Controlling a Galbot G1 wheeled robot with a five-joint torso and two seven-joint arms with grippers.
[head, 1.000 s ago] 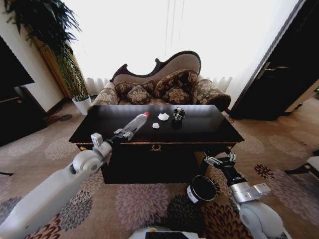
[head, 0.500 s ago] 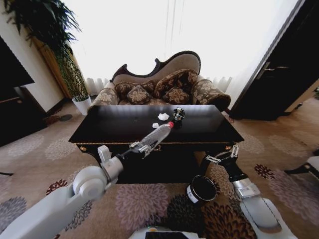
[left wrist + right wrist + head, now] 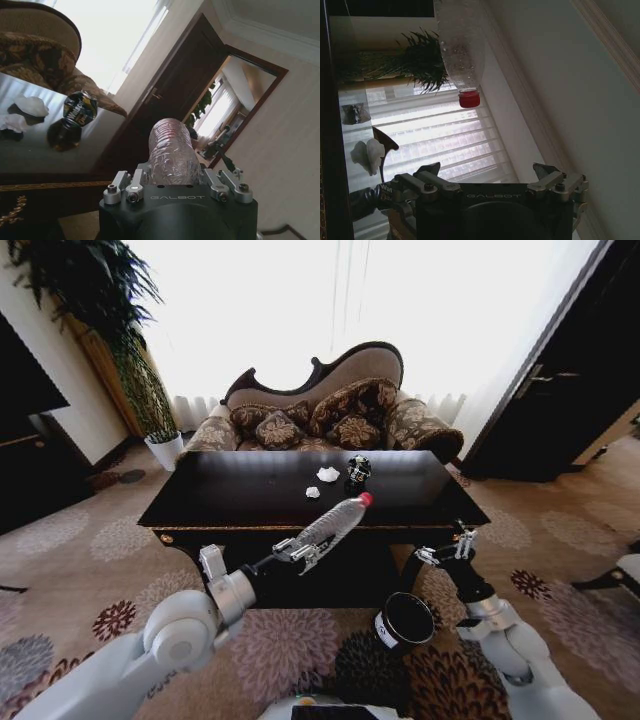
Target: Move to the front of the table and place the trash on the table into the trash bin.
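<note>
Head view: my left gripper (image 3: 298,548) clamped on bottle (image 3: 334,521), off table (image 3: 250,502), not yet over bin (image 3: 406,620). Right gripper (image 3: 447,548) jaws apart, turning. Wads (image 3: 321,481), dark crumpled thing, probably can (image 3: 357,471), left.

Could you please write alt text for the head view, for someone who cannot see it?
The left gripper holds a clear plastic bottle with a red cap over the dark glossy table's front edge; the right gripper hangs open above a round dark bin.
</note>
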